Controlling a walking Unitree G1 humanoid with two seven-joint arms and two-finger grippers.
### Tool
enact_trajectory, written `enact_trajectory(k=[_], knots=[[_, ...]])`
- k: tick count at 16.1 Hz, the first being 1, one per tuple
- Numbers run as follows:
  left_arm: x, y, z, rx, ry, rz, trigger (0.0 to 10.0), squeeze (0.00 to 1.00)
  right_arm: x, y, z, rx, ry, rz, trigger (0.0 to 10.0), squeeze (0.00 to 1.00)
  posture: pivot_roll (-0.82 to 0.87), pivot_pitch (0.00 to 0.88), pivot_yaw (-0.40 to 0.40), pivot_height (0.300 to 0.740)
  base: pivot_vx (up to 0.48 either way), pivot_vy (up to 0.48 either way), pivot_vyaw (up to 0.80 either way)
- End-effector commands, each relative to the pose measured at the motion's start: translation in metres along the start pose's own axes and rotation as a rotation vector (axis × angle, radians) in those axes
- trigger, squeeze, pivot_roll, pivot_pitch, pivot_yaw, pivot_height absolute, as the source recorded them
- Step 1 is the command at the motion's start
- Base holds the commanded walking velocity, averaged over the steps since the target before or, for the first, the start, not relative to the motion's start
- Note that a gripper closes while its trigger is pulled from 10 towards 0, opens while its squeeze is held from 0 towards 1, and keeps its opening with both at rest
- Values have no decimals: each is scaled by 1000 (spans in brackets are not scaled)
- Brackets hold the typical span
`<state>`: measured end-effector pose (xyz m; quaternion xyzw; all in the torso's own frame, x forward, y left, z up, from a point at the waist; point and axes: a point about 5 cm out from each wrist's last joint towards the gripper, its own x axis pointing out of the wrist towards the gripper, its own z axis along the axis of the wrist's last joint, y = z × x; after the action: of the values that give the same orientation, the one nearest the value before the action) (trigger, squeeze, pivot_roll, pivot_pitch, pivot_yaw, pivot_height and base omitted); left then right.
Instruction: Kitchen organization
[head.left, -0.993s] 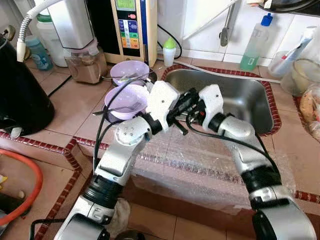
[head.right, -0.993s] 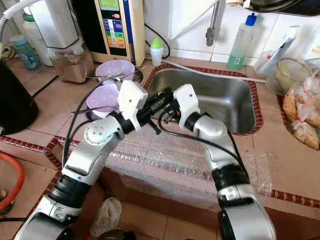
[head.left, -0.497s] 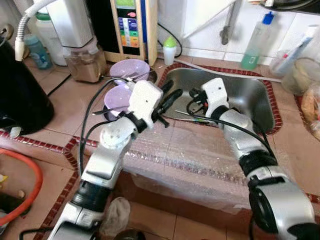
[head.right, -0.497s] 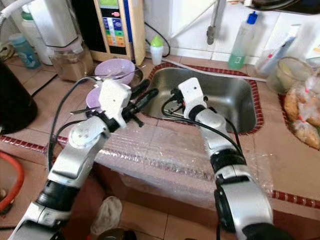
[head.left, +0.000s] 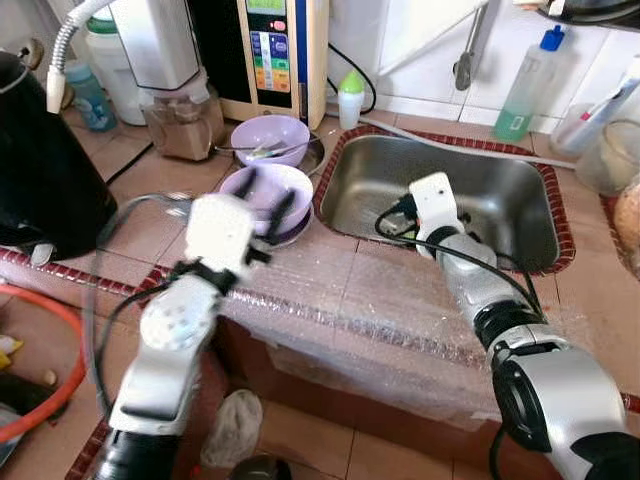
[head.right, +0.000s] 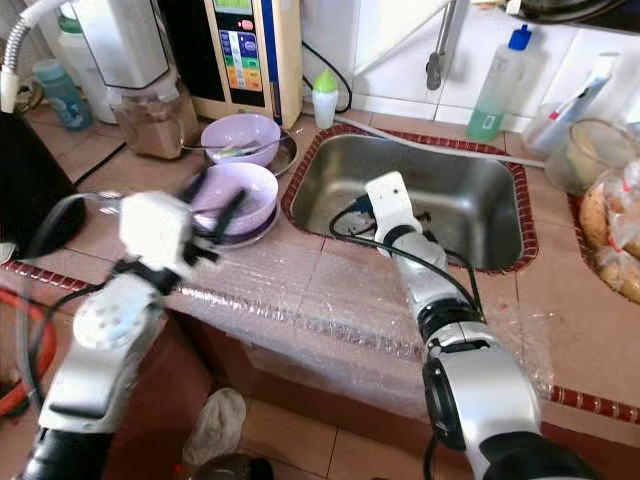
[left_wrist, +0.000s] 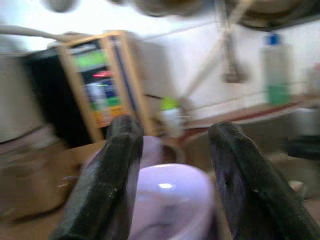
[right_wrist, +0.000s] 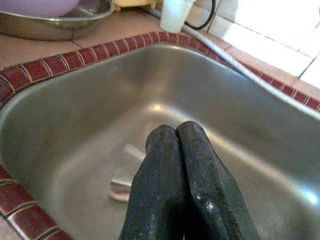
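Left gripper (head.left: 262, 197), fingers spread, hovers at the near purple bowl (head.left: 270, 187), at 9 o'clock from the sink (head.left: 520, 195). Straddle the rim, then close gently. Right gripper (right_wrist: 177, 135), pressed closed and empty, points into the sink.

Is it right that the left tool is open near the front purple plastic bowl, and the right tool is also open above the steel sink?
Not quite. The right tool is shut: the right wrist view shows its two black fingers pressed together above the steel sink. The rest holds: the left tool is open near the front purple plastic bowl.
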<state>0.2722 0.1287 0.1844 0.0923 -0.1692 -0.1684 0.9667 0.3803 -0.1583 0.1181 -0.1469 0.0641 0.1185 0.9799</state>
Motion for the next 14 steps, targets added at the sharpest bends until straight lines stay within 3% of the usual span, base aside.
enact_trajectory(k=[1, 3, 8, 11, 14], knots=[[-4, 8, 3, 9, -5, 67, 10000, 1000, -1, -2, -2, 38, 10, -27, 10000, 1000, 93, 0, 11, 740, 0, 0, 0], [-12, 18, -1, 2, 16, 187, 10000, 1000, -5, 0, -12, 87, 10, -31, 10000, 1000, 88, 0, 6, 740, 0, 0, 0], [-13, 37, -19, -72, 103, 382, 10000, 1000, -16, 10, -21, 180, -86, 12, 10000, 1000, 56, 0, 4, 740, 0, 0, 0], [-13, 42, -29, -126, 151, 440, 10000, 1000, -24, 20, -22, 189, -141, 58, 10000, 1000, 30, 0, 14, 740, 0, 0, 0], [-8, 34, -37, -242, 175, 416, 10000, 1000, -36, 35, -28, 185, -159, 101, 10000, 1000, 5, 0, 23, 740, 0, 0, 0]])
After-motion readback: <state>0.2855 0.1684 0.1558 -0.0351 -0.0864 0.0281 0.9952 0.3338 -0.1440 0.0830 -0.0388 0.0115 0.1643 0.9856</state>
